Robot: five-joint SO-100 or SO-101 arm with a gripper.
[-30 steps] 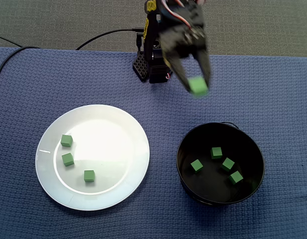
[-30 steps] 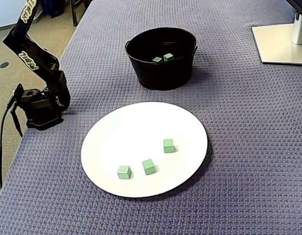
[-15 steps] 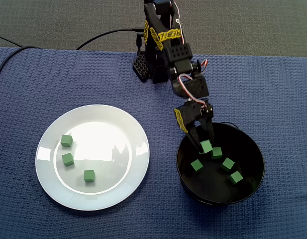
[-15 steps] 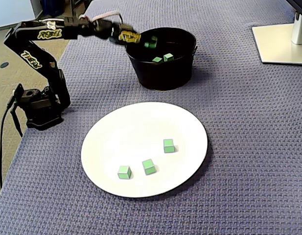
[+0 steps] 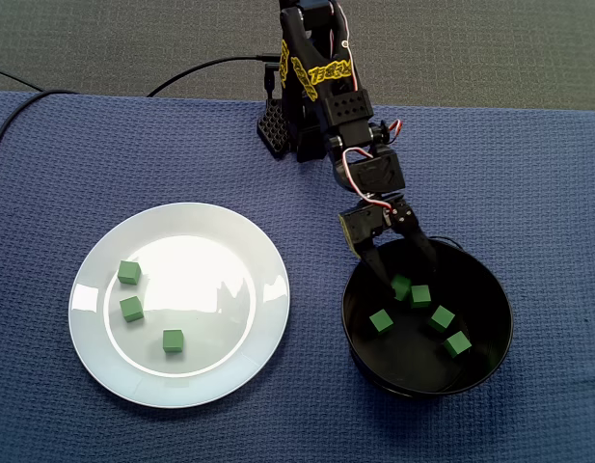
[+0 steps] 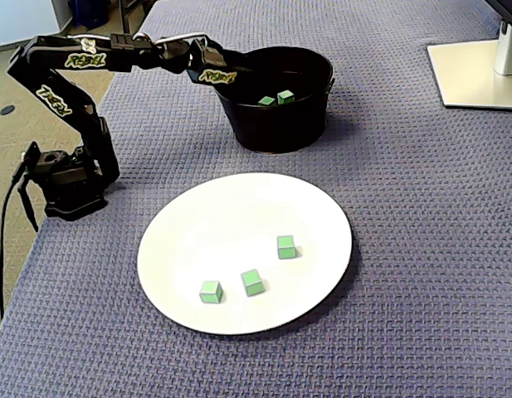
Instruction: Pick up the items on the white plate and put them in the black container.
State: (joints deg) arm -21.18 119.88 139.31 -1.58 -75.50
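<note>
From my screen, in a fixed view looking down, a black cable crosses the blue cloth at far left. Next comes the white plate, with three green cubes on its left half, all apart from one another. Right of the plate, the arm stretches from its base at the top edge down to the black bowl. The claw hangs over the bowl's upper left rim with its fingers spread, pinching nothing. One cube lies just below the tips, touching or nearly touching a neighbour; I cannot tell whether the left finger touches it. Three more sit in the bowl, making five there.

In a fixed view from the side, the arm stands at far left and reaches across to the bowl, the claw at its left rim. Only two cubes show inside from here. The plate lies in front, its three cubes toward the near side. A pale monitor stand sits at top right.
</note>
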